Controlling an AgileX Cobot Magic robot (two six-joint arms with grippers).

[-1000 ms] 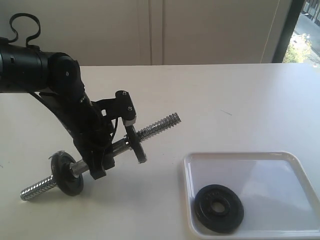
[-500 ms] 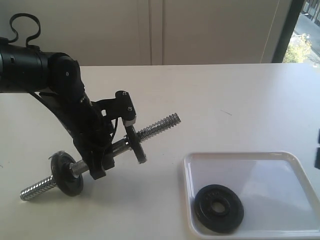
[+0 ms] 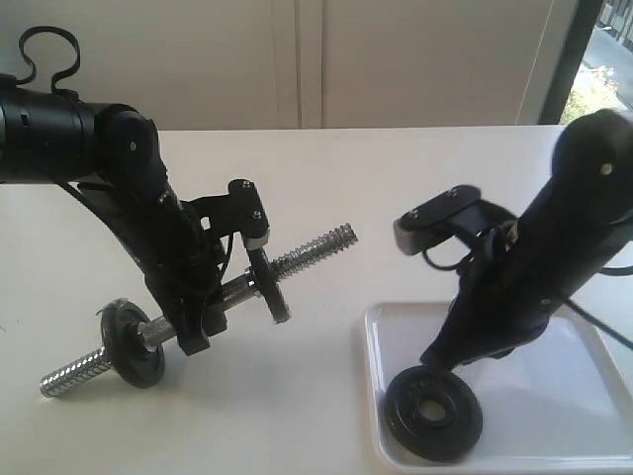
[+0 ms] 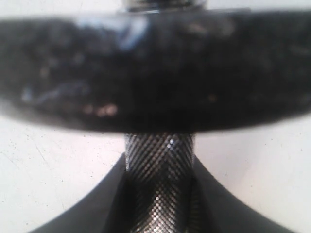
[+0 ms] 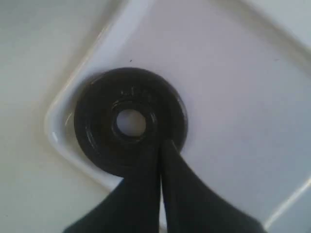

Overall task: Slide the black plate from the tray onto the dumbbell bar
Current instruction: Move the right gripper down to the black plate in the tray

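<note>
Right tool [image 3: 440, 364] newly at black plate [image 3: 457, 426] | left tool [image 3: 198, 332] clamps dumbbell bar [image 3: 316, 247]

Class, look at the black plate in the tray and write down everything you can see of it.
The black plate is a round disc with a central hole, a raised ring around the hole and a raised rim; it looks like matte cast metal. It lies flat in a corner of the white tray, close to the lip. The right end effector, fingers together, points down over its ring beside the hole; whether it touches cannot be told. It is not yet on the dumbbell bar.
</note>
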